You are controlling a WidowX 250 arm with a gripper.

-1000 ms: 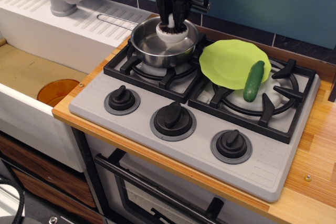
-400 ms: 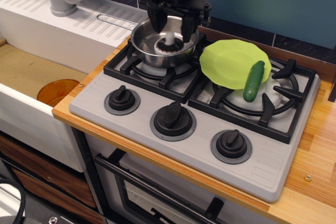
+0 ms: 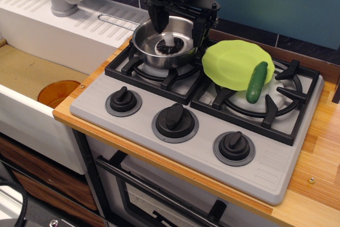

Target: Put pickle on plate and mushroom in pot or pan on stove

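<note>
claw (image 3: 179, 24): fingers apart, above pot (image 3: 143, 40) | mushroom (image 3: 171, 45): gills-up in pot on stove (image 3: 265, 171) | pickle (image 3: 257, 82): across plate (image 3: 229, 63) rim

No readable text, labels, brands or numbers anywhere.

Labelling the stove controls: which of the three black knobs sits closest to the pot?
The leftmost knob, on the stove front below the pot. The middle knob and right knob sit farther right, toward the plate.
</note>
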